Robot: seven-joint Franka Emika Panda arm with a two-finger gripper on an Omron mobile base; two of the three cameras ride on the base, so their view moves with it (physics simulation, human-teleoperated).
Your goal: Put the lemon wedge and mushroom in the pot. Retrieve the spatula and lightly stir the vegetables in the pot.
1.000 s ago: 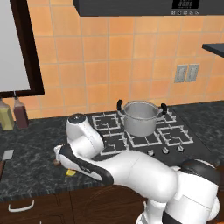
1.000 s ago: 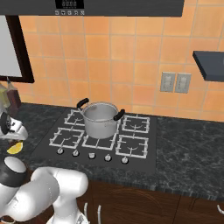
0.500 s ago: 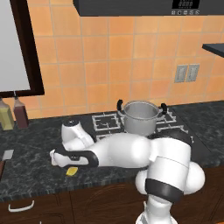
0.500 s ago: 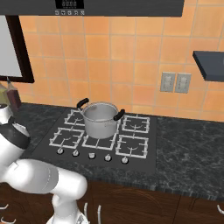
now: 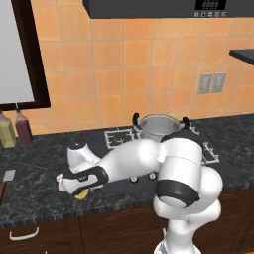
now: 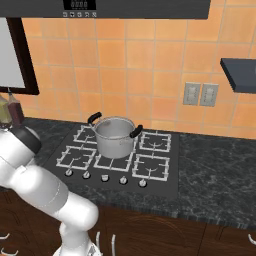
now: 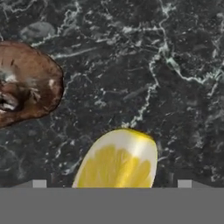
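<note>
My hand (image 7: 112, 186) hangs spread wide just above the lemon wedge (image 7: 119, 159) on the dark surface (image 7: 175, 109), mushroom (image 7: 26, 83) lying beside it.

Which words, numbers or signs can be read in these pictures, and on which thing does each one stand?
None can be read.
Dark range hood panel: small light display marks, too blurred to read.
Two sauce bottles: no label that can be read.
Round silvery steel pot: plain, no marking.
</note>
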